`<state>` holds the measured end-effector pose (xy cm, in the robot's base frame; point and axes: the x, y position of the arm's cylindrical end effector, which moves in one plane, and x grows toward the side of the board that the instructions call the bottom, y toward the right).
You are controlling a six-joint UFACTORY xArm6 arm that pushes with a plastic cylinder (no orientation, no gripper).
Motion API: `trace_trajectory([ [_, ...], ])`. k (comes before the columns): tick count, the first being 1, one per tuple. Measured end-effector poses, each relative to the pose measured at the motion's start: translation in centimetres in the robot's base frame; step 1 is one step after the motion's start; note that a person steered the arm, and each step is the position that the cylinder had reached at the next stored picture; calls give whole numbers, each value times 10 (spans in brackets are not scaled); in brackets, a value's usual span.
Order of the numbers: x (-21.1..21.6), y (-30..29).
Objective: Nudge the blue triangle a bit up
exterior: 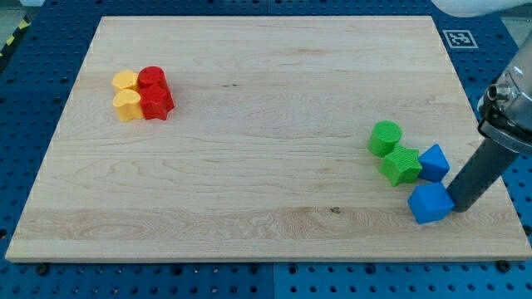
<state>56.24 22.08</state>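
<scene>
The blue triangle (430, 203) lies near the view's bottom right on the wooden board (249, 149). My tip (459, 208) is at a blue cube's right side, touching it or nearly so, with the dark rod slanting up to the right. The blue cube sits just below the triangle, next to a green star (401, 165).
A green cylinder (385, 137) stands above and left of the green star. At the view's upper left is a tight cluster: two yellow blocks (126, 93), a red cylinder (152, 79) and a red star (156, 103). The board's right edge is close to the tip.
</scene>
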Motion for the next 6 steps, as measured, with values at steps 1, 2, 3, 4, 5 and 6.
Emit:
trace_trajectory([
  [1, 0, -5],
  [2, -4, -6],
  [3, -24, -7],
  [4, -38, -7],
  [5, -45, -7],
  [6, -57, -8],
])
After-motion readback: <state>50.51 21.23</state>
